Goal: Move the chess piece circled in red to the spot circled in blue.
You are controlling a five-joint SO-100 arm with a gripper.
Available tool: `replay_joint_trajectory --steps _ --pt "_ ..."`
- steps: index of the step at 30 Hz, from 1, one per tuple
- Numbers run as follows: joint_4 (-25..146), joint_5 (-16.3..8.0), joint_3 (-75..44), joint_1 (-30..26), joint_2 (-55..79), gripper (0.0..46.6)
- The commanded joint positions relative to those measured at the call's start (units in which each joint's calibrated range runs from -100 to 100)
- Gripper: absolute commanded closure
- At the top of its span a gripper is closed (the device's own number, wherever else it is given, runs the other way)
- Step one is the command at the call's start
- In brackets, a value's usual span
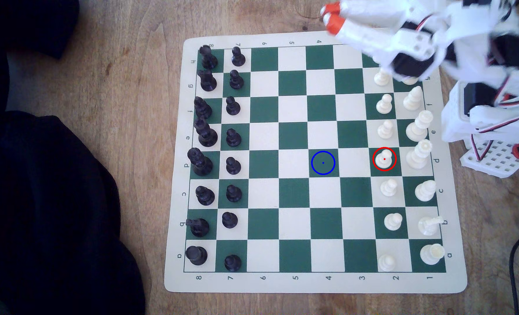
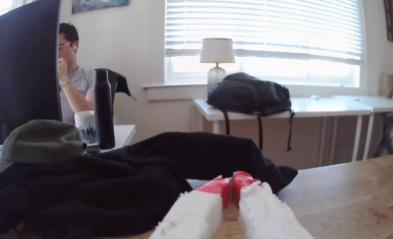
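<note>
The chess piece, a cream-white pawn inside a red ring, stands on a green square in the white pawn row at the exterior view's right. The spot, a green square with a blue ring and centre dot, lies two squares toward the exterior view's left in the same row and is bare. My gripper with orange-red tips hovers high above the board's far edge, well away from the pawn. In the wrist view the gripper has its red tips touching, shut on nothing.
Other white pawns and taller white pieces flank the circled pawn. Black pieces fill the two columns at the exterior view's left. Dark clothing lies left of the board. My arm's base stands at the right edge.
</note>
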Motion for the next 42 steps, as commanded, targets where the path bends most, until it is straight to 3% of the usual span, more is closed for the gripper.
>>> replay_joint_trajectory --steps 1,9,16,17,21,22,23,28,31,33,42 --pt "13.34 0.0 -12.87 -0.19 -0.28 46.4" --pt "31.52 -0.24 -18.4 -1.83 0.15 46.4" --pt "43.15 -3.13 -17.95 -7.07 3.46 45.9" --pt "45.85 -4.1 -18.49 -7.7 4.73 43.3" --pt "53.06 -4.98 -19.85 -8.79 9.74 41.4" --pt "56.75 -7.81 -21.85 -9.02 12.88 39.4" --pt "59.29 -8.79 -23.75 -9.18 15.77 38.9" --pt "62.48 -9.91 -26.38 -10.98 24.68 33.2" --pt "62.23 -11.97 -26.38 -12.47 27.82 27.9" --pt "61.66 -12.8 -26.29 -13.25 29.18 26.9" --pt "59.04 -12.8 -24.93 -14.19 41.32 30.5"
